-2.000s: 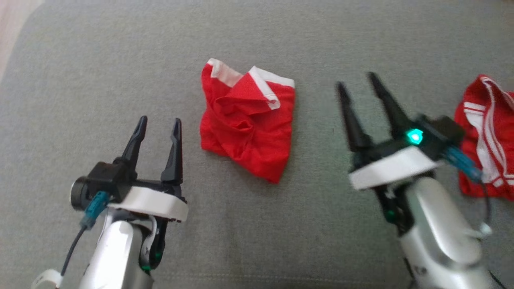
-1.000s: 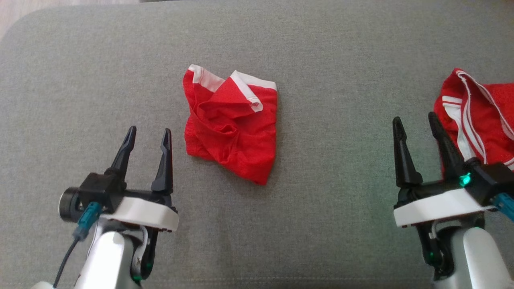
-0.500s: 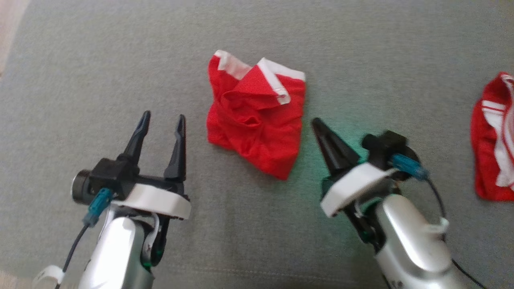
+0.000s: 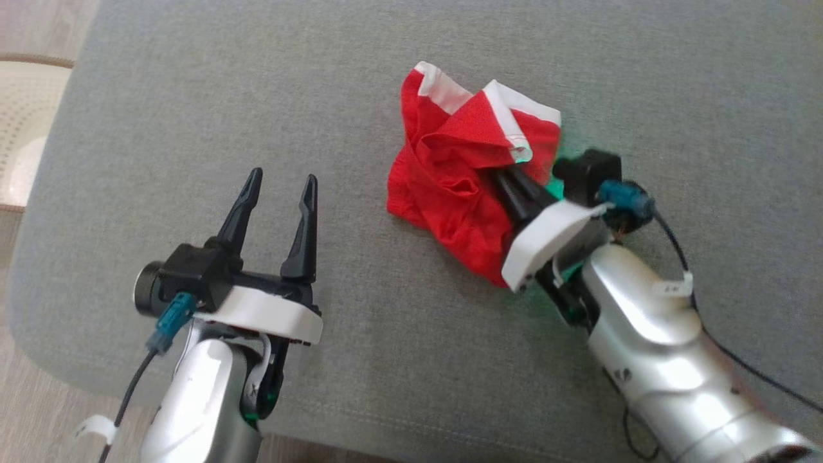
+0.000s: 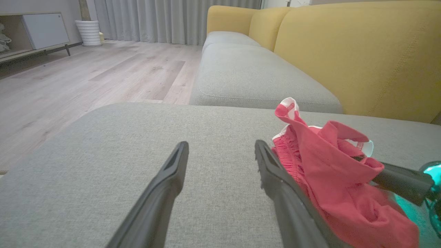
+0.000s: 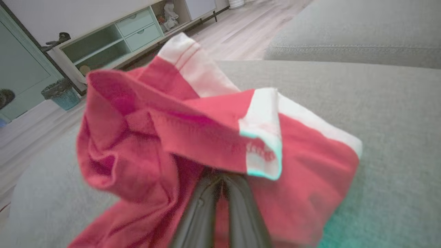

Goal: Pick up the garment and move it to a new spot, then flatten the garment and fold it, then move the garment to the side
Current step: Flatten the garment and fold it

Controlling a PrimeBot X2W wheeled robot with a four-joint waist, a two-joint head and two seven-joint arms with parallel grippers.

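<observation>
Grey fabric cushion [image 4: 193,96] formed the work surface, with a yellow sofa back [image 5: 344,51] behind it and pale wood floor [image 5: 86,79] beyond its edge.

Right gripper [image 4: 509,182]: fingers were pressed together, with no gap noted in the right wrist view, and the tips were buried under a folded-over flap of the garment [image 4: 443,193]. Whether any cloth was caught between the tips could not be established, as the flap hid them. The fingers pointed away from the robot and toward its left, entering the garment from its near right side.

The garment lay crumpled on the cushion, draped over those fingertips and touching them, with the bulk of the red cloth to the left of the fingers. Its long axis ran from the near corner beside the right wrist out to the white band [image 4: 450,90] at the far end, roughly in line with the fingers. The banded end faced away from the robot.

Left gripper [image 4: 283,175]: fingers were apart and held nothing, near the garment's left edge but clear of it.

The right arm was assessed as much the nearer and the one placed to act. Judgement: any lift would depend on the closed tips actually having cloth; failing that, the flap would likely slide off.
</observation>
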